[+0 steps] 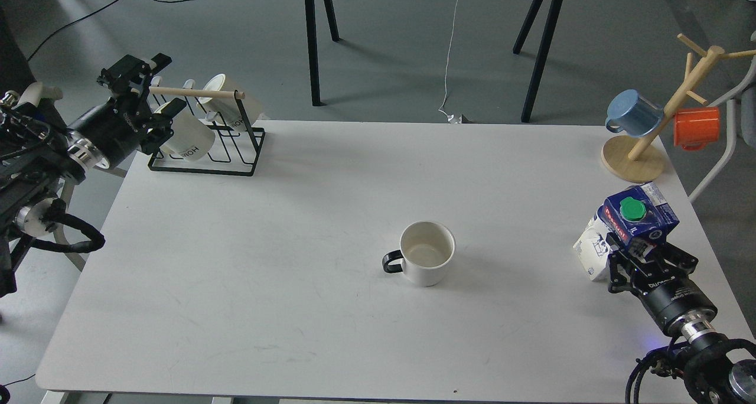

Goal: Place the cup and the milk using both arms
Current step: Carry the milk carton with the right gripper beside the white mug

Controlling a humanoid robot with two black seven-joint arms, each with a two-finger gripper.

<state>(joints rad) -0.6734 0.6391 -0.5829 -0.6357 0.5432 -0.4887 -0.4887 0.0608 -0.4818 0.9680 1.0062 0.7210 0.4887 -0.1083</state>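
The cup (426, 253) is a cream-white mug with a black handle pointing left. It stands upright and empty at the middle of the white table (295, 215). The milk (627, 227) is a carton with a blue top and a green cap, standing upright near the table's right edge. My right gripper (647, 259) grips its lower body from the near side, one finger on each side. My left gripper (155, 88) is open and empty at the far left, next to the mug rack.
A black wire rack (204, 144) with a wooden bar holds cream lettered mugs (188, 137) at the back left corner. A wooden mug tree (649, 138) with a blue mug (633, 111) and an orange mug (697, 126) stands at the back right.
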